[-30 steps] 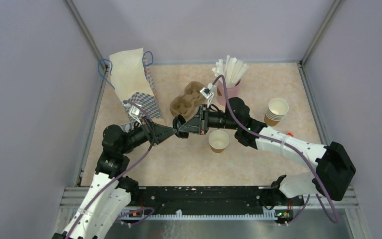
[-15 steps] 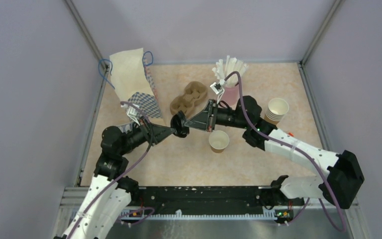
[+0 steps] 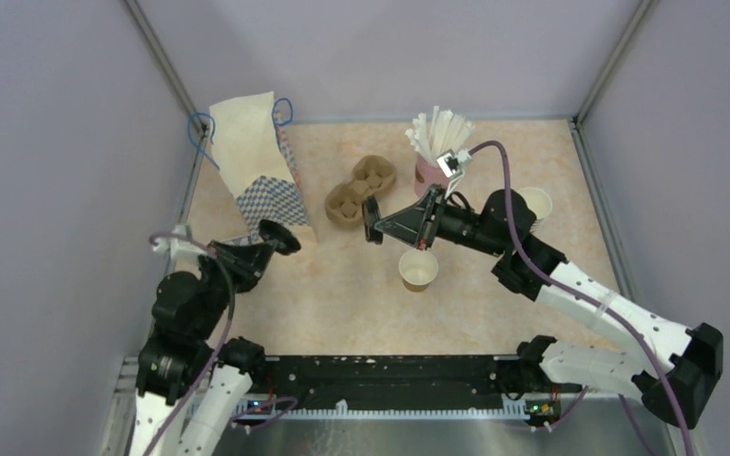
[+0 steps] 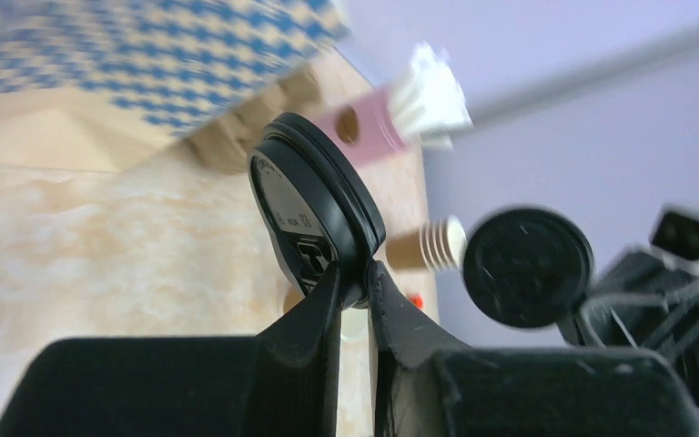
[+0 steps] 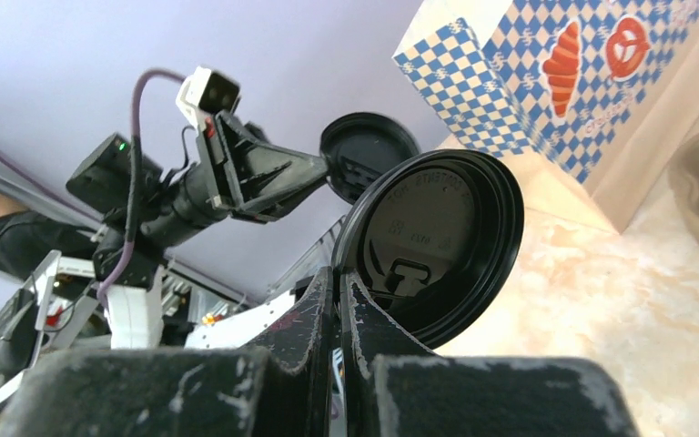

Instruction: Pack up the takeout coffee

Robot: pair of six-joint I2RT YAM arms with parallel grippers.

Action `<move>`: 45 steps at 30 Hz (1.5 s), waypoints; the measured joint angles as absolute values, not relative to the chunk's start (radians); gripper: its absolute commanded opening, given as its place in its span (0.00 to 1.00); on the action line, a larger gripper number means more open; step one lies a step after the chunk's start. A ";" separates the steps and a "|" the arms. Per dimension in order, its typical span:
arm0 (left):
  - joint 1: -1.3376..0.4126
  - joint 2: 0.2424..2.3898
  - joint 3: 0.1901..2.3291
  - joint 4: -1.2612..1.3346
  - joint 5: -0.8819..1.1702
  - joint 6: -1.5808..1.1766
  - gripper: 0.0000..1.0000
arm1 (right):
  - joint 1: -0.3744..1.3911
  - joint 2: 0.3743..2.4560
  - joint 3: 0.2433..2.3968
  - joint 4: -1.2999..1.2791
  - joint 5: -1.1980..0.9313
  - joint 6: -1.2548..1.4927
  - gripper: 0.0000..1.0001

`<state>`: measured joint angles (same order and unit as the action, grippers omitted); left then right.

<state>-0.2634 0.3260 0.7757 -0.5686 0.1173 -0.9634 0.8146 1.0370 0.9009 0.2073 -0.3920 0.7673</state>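
Observation:
The small brown paper cup (image 3: 418, 269), white inside, stands open on the table with no lid on it. My left gripper (image 3: 271, 245) is shut on the rim of a black lid (image 3: 282, 237), held on edge near the bag; it shows in the left wrist view (image 4: 314, 214) between the gripper's tips (image 4: 355, 278). My right gripper (image 3: 380, 223) is shut on a second black lid (image 3: 372, 218), up and left of the cup. The right wrist view shows that lid (image 5: 437, 241) pinched at its lower rim by the gripper (image 5: 339, 278).
A blue-checked paper bag (image 3: 257, 166) stands at the back left. A brown pulp cup carrier (image 3: 361, 188) lies beside it. A pink cup of white straws (image 3: 434, 169) and a stack of lidless cups (image 3: 532, 207) stand at the back right.
The two grippers met at one black lid stack in the middle and have come apart. My left arm has drawn back left with one lid; my right has moved right with the other.

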 measured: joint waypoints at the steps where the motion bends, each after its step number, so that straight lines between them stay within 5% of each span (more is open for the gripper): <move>1: -0.263 0.294 0.785 -0.618 0.050 -0.995 0.16 | 0.815 1.024 0.901 0.199 -0.382 0.760 0.00; 8: -0.270 0.076 0.728 -0.838 -0.324 -1.186 0.20 | 0.815 0.977 0.901 0.148 -0.333 0.727 0.00; 21: -0.357 0.195 0.610 -0.852 -0.727 -1.338 0.26 | 0.815 0.844 0.901 0.024 -0.255 0.653 0.00; 41: -0.236 0.561 0.471 -0.569 -0.764 -1.256 0.27 | 0.815 0.736 0.901 -0.082 -0.203 0.575 0.00; 45: -0.084 0.585 0.424 -0.544 -0.664 -1.255 0.42 | 0.815 0.724 0.901 -0.099 -0.192 0.561 0.00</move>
